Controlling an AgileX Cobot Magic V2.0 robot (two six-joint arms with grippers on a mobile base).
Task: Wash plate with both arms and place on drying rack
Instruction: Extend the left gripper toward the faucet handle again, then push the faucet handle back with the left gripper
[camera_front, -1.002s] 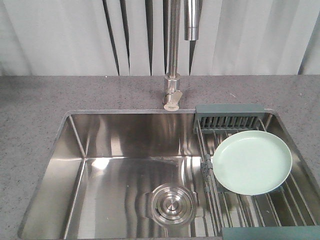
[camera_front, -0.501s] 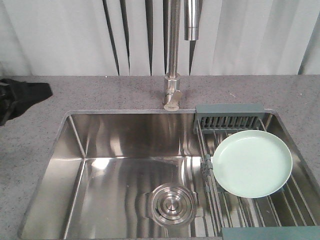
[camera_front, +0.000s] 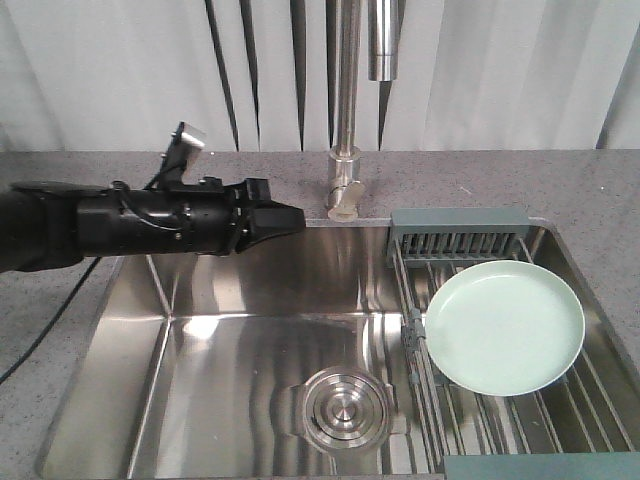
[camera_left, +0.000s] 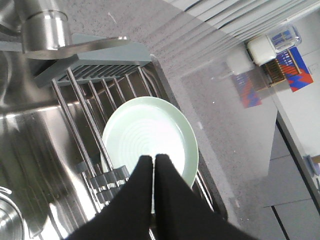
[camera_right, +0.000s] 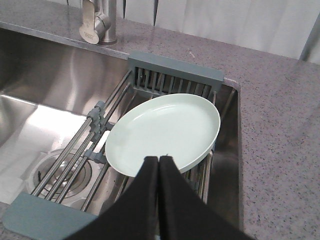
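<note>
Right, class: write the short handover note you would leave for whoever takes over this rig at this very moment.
Left gripper: shut, empty, held above the sink, pointing toward the plate.
Right gripper: shut, empty, held short of the plate, pointing toward it; not visible in the front view.
Plate: lying flat on the drying rack across the sink's right side, untouched.
Tap: no water running.
Done: whether the plate has been washed cannot be told.
Left: if unwashed, open the grippers, lift the plate, wash it, return it to the rack.
</note>
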